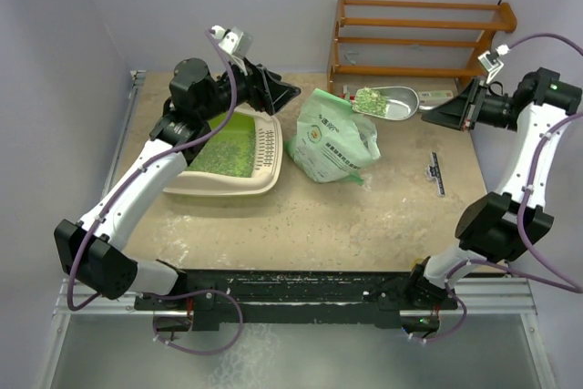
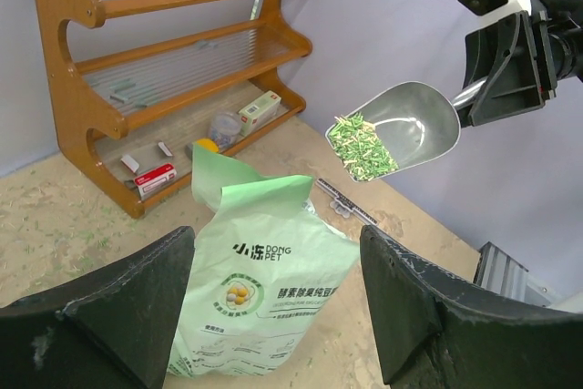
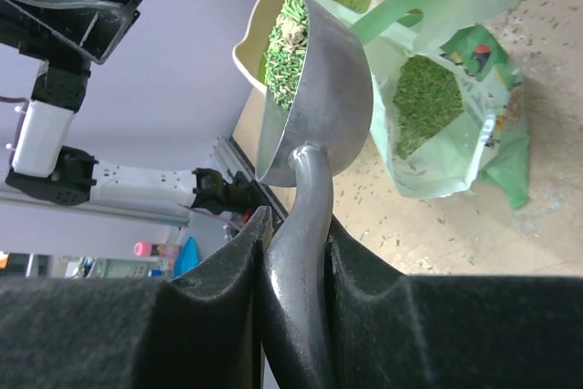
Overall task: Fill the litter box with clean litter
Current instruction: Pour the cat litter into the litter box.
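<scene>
Right end effector point(image 3: 296, 225) grips loaded scoop point(image 3: 323, 70).

A pale green printed bag point(image 1: 332, 138) sits slumped near the middle of the sandy table point(image 1: 364, 225), its top open and one flap sticking up. Just beyond it a shiny metal scoop point(image 1: 398, 103) hangs in the air, bowl toward the bag. A three-tier wooden rack point(image 1: 419, 38) stands against the back wall; its lowest shelf carries a red-and-white box point(image 2: 153, 176), a small white carton point(image 2: 260, 108) and something round and yellow point(image 2: 206, 145). A thin black strip point(image 1: 437, 173) lies flat on the table, well apart from the bag
</scene>
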`<state>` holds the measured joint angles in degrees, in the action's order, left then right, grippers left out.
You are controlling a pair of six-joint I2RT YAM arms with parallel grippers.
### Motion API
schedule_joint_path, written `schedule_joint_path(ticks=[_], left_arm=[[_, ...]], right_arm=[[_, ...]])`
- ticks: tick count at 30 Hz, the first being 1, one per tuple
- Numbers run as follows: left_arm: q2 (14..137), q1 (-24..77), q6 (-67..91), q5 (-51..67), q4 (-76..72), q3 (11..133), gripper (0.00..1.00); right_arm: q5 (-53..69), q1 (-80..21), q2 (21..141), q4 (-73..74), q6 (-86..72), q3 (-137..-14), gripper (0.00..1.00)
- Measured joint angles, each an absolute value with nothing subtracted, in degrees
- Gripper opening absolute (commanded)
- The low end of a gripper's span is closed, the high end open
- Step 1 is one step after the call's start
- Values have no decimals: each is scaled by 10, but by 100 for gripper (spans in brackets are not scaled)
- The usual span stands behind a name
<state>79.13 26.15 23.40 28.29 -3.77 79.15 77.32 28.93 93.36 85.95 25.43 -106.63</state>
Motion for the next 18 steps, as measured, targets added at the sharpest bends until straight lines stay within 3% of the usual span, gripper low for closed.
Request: schedule_joint_path(ticks=[11, 18], left_arm=[[781, 262, 234, 278, -26, 792, 70], [762, 262, 230, 272, -17, 792, 70]], right_arm=[[771, 210, 919, 829, 163, -1046, 0], [760, 163, 854, 536, -112, -959, 0]])
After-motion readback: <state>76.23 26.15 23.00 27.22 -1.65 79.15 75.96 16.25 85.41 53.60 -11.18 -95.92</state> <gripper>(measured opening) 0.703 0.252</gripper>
